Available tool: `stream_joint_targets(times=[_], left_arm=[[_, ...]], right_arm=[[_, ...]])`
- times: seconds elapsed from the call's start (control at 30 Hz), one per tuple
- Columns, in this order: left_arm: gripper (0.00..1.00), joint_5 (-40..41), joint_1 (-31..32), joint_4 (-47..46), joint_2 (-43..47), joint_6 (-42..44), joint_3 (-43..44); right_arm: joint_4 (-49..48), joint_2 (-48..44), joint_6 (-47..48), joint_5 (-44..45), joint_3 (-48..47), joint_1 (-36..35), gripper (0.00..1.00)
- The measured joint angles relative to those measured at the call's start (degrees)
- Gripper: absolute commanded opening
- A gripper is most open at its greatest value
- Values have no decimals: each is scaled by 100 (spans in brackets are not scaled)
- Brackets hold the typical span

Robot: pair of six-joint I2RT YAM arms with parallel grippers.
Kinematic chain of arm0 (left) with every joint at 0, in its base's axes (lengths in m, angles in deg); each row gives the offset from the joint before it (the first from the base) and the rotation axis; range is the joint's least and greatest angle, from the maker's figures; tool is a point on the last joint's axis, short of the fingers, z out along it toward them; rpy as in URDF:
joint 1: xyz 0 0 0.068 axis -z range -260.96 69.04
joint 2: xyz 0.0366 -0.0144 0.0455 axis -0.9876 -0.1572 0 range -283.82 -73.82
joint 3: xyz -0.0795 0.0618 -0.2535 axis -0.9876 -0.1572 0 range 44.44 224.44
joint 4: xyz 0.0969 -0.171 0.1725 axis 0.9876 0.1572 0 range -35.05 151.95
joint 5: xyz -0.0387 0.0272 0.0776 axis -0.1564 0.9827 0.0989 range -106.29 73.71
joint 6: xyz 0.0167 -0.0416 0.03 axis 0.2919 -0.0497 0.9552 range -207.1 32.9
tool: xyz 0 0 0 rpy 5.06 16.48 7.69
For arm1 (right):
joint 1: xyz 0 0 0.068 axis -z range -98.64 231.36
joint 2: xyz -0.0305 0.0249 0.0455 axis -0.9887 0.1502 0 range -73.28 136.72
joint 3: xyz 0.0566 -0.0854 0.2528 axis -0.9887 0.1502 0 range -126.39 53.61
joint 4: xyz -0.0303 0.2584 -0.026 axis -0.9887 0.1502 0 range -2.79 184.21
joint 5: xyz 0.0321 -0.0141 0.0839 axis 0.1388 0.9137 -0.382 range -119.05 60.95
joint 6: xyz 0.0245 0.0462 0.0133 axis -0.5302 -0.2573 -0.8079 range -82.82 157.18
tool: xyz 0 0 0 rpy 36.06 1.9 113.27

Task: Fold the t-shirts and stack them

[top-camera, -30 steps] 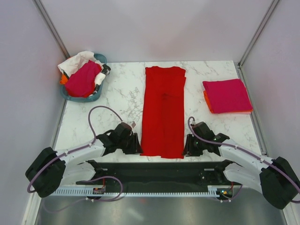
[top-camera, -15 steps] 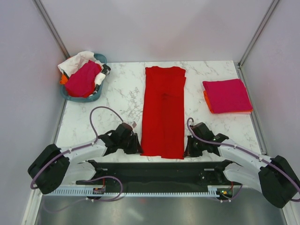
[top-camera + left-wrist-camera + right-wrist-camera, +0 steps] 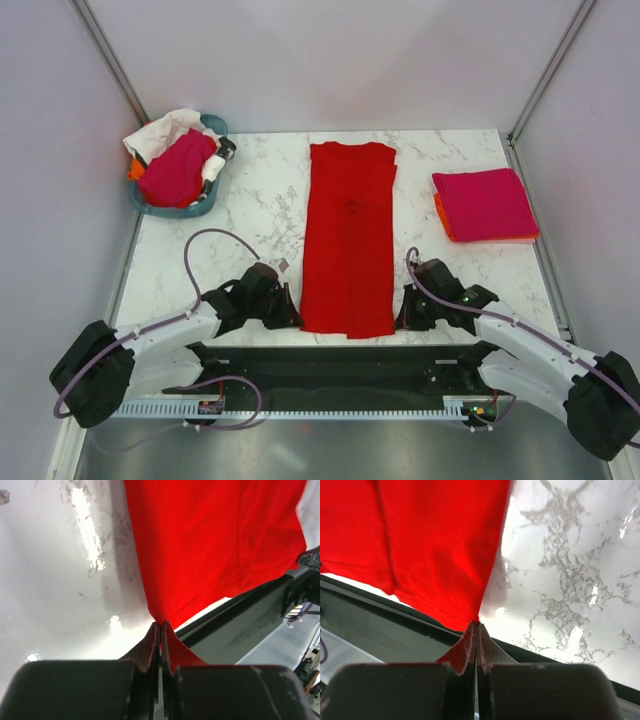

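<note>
A bright red t-shirt (image 3: pixel 350 240) lies as a long narrow strip down the middle of the marble table (image 3: pixel 250 210). My left gripper (image 3: pixel 294 318) is shut on its near left corner, and the red cloth (image 3: pixel 210 545) is pinched at the fingertips (image 3: pixel 161 626). My right gripper (image 3: pixel 399 320) is shut on the near right corner, where the red cloth (image 3: pixel 430 545) meets its tips (image 3: pixel 476 625). A folded magenta t-shirt (image 3: pixel 484 203) lies on an orange one at the right. More t-shirts, magenta and white, fill the teal tub (image 3: pixel 205 205).
The tub stands at the table's far left corner. The black mounting rail (image 3: pixel 330 365) runs along the near edge under both arms. Pale walls close in the sides and back.
Both grippers have closed on the near corners of the red t-shirt. The arms shifted only slightly; the shirt lies as before.
</note>
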Motion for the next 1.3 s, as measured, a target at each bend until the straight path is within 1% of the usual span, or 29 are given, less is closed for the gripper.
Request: stream_joint_targets(times=[0.1,0.17,0.3,0.37,0.53,0.7,0.87,1.1,1.3], left_arm=[[2,-59,-59,118,278,-50,101],[2,-92,-151,127,308,-63,197],[2,-216,-474,133,258,-68,612],[2,-262,-671,120,105,-66,911],[2,-407,-1200,20,-616,-61,1681],[2,-507,-1526,-13,-1416,-37,2411],[2,-535,-1823,-74,-2225,42,3185],[2,-564,-2059,-92,-3217,120,4074],[2,-623,-2186,-98,-4076,120,4793]], right_arm=[[114,-247,-2,203,-280,0,0],[122,-308,-2,352,-452,0,0],[101,-173,4,699,-868,0,0],[42,61,26,868,-1130,7,0],[-190,857,212,1207,-1869,195,0],[-474,1792,479,1233,-2599,754,0],[-688,2535,662,1167,-3036,1246,0],[-817,3574,787,1198,-3921,1508,0],[-918,4363,789,1340,-4444,1657,0]])
